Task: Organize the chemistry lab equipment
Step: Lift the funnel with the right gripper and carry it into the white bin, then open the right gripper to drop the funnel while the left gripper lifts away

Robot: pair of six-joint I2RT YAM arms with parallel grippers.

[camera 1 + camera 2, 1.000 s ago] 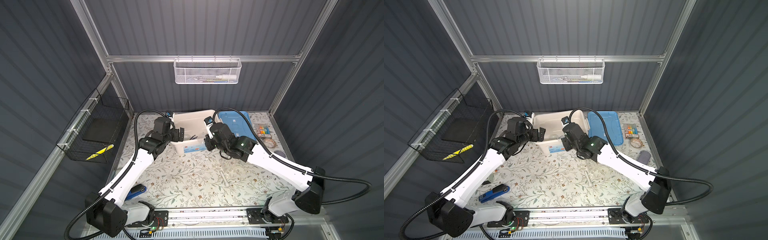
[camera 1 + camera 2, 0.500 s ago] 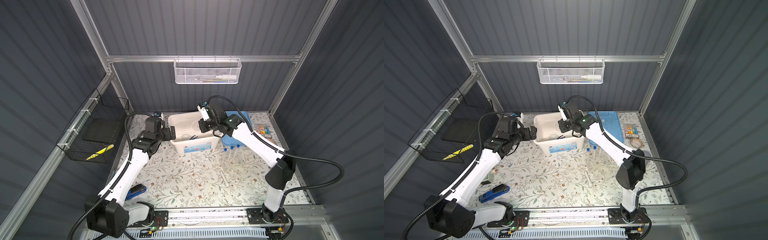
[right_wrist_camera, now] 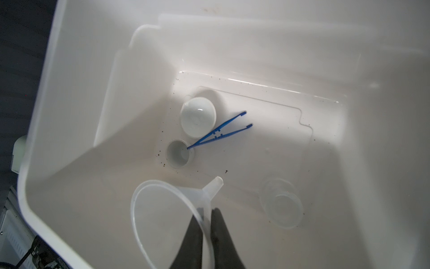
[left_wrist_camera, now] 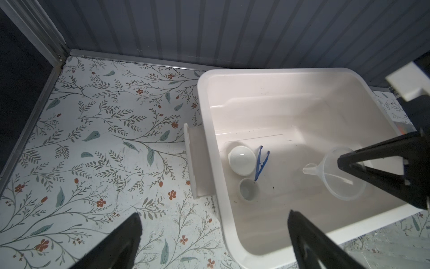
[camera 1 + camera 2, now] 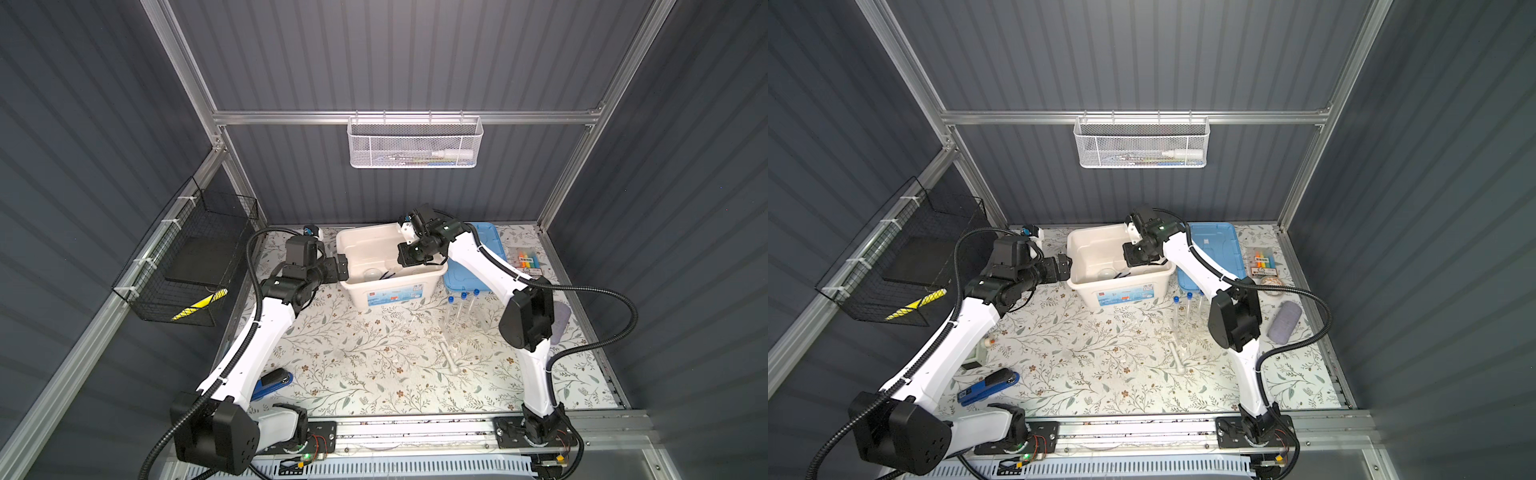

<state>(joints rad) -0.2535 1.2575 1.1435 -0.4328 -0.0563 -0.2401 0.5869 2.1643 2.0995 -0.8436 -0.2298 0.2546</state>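
Note:
My right gripper [image 3: 206, 214] is shut on the rim of a clear plastic funnel [image 3: 167, 216] and holds it inside the white bin [image 5: 390, 282], well above the floor. On the bin floor lie a white ceramic dish [image 3: 198, 116], a smaller white dish [image 3: 179, 153], dark blue tweezers [image 3: 221, 132] and a small clear cup [image 3: 281, 205]. My left gripper [image 4: 214, 223] stands wide open at the bin's left wall, holding nothing. Three blue-capped test tubes [image 5: 461, 307] and a white pestle [image 5: 449, 357] lie on the mat in front of the bin.
A blue lid [image 5: 478, 257] lies right of the bin, then a marker pack [image 5: 525, 264] and a grey cloth [image 5: 1284, 321]. A blue stapler [image 5: 988, 386] sits front left. A black wire basket [image 5: 187, 266] hangs on the left wall and a white mesh basket [image 5: 413, 143] on the back.
My right arm has swung from in front of the bin up over it and down inside with the funnel. My left gripper has drawn back to the bin's left side, still open.

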